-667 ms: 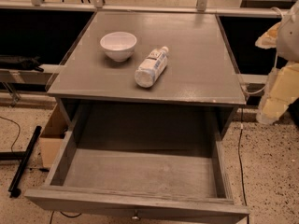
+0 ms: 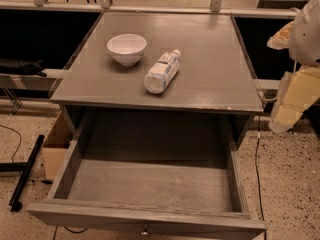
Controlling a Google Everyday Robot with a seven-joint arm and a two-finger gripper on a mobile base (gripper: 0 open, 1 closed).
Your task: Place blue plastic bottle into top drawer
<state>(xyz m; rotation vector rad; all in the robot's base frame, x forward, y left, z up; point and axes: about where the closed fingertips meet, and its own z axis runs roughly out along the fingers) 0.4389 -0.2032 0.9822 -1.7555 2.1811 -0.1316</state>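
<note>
The blue plastic bottle [image 2: 162,73] lies on its side on the grey table top [image 2: 210,59], cap pointing to the far right, just right of a white bowl [image 2: 127,48]. The top drawer [image 2: 150,219] is pulled wide open below the table's front edge and is empty inside; its small round knob [image 2: 145,231] shows at the bottom edge. My gripper [image 2: 281,123] hangs at the far right of the view, beside the table's right edge and well apart from the bottle. It holds nothing that I can see.
A cardboard box [image 2: 54,151] stands on the floor left of the drawer. A black bar [image 2: 26,174] and cables lie on the speckled floor at the left. A metal rail [image 2: 150,8] runs behind the table.
</note>
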